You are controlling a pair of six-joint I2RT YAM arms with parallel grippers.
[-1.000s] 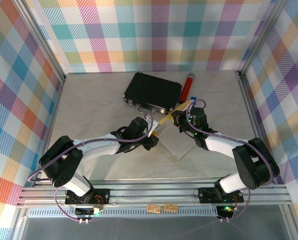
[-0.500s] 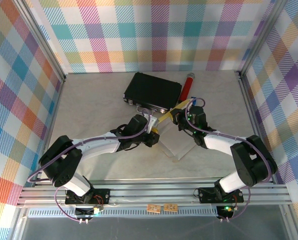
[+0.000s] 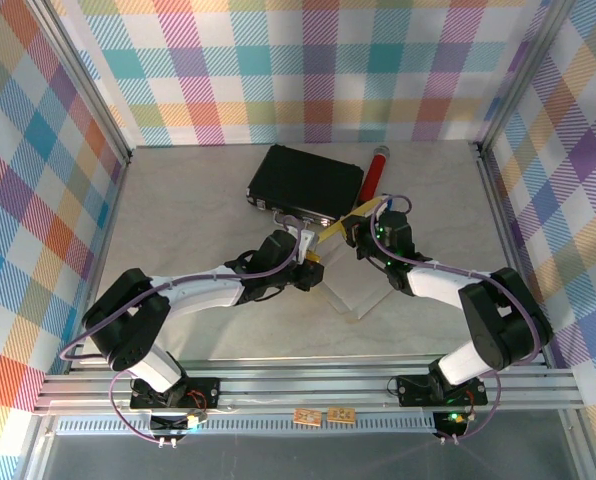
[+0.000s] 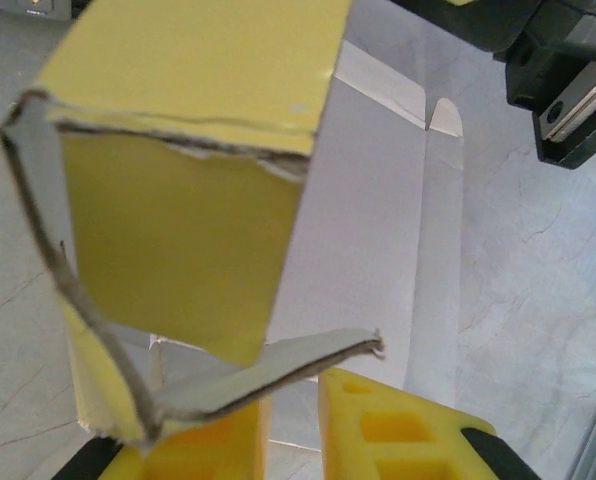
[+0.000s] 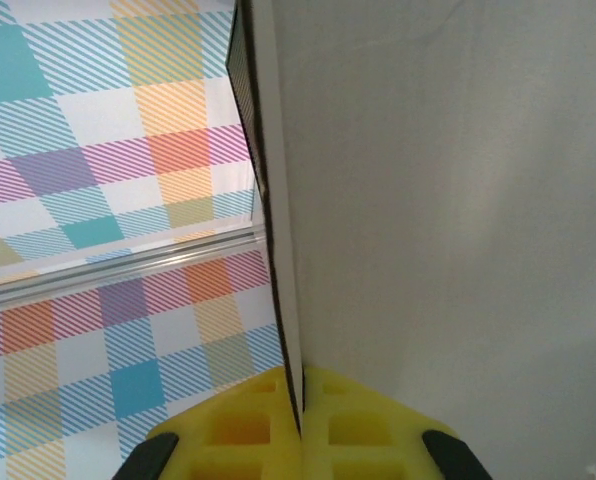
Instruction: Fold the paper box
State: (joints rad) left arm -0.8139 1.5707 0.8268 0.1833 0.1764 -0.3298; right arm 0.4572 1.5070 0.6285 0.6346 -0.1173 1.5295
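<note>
The paper box is half-formed between my two grippers; a whitish panel rests on the table and a yellow strip rises toward the black case. In the left wrist view, the paper box is a yellow open-ended sleeve with a torn edge. One grey-white flap lies across the tips of my left gripper, whose jaws stand slightly apart with nothing pinched between them. My left gripper sits at the box's near-left corner. My right gripper is shut on the edge of an upright whitish panel; from above, my right gripper is at the box's far end.
A black rectangular case lies just behind the box, with a red cylinder at its right end. Plaid walls and metal frame rails enclose the marble table. Free table lies left and front.
The left gripper has crept right and slightly forward against the box. The right gripper has stayed about where it was, and the yellow strip between them looks about the same.
</note>
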